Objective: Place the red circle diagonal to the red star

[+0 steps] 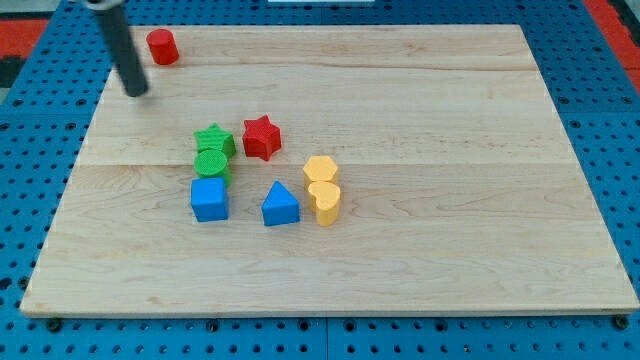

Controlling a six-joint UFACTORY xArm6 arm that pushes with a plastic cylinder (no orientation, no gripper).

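The red circle [162,47] stands near the board's top left corner. The red star [261,137] lies well below and to the right of it, left of the board's middle. My tip [137,92] rests on the board below and a little left of the red circle, apart from it and far up-left of the red star. The dark rod rises from the tip toward the view's top left.
A green star [214,139] sits just left of the red star, with a green circle [211,163] and a blue cube [209,199] below it. A blue triangle [280,205] and two yellow blocks [321,171] [324,202] lie lower right. The wooden board [450,250] sits on blue pegboard.
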